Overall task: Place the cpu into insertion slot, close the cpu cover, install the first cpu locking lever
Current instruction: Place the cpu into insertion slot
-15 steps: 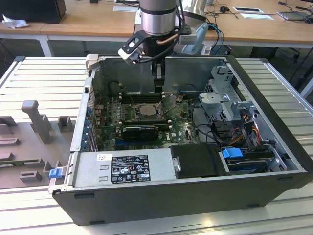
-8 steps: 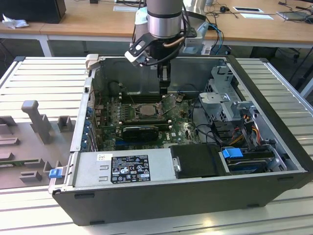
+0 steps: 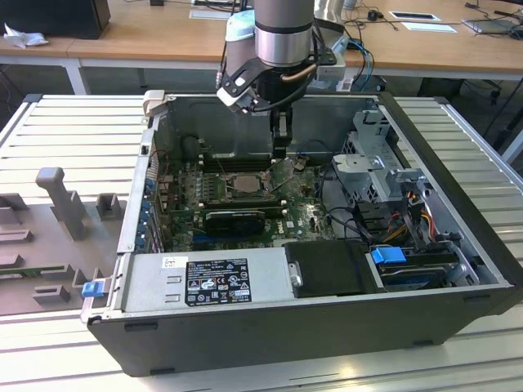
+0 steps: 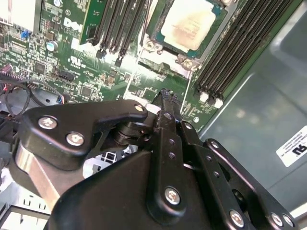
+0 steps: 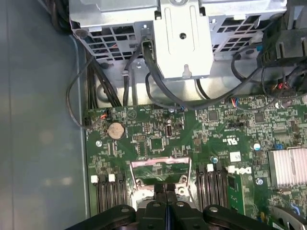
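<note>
Cpu lies flat in the insertion slot with its silver top up. In the second wrist view we see it a little ahead of the end effector and apart from it. The black fingers are pressed together, tip against tip, in both wrist views. We see the cpu cover raised on its hinge and tilted, just under the end effector's tip in the exterior view; whether the two touch we cannot tell. In the first wrist view the same window frame lies right ahead of the fingertips. Long black memory slots run on either side of the socket, flanking the end effector. Further ahead of it in the first wrist view we see a round coin battery on the green motherboard, and beyond that a grey metal drive cage with black cables hanging from it. The open computer case rests on a slatted metal counter, and the end effector reaches down into it.
</note>
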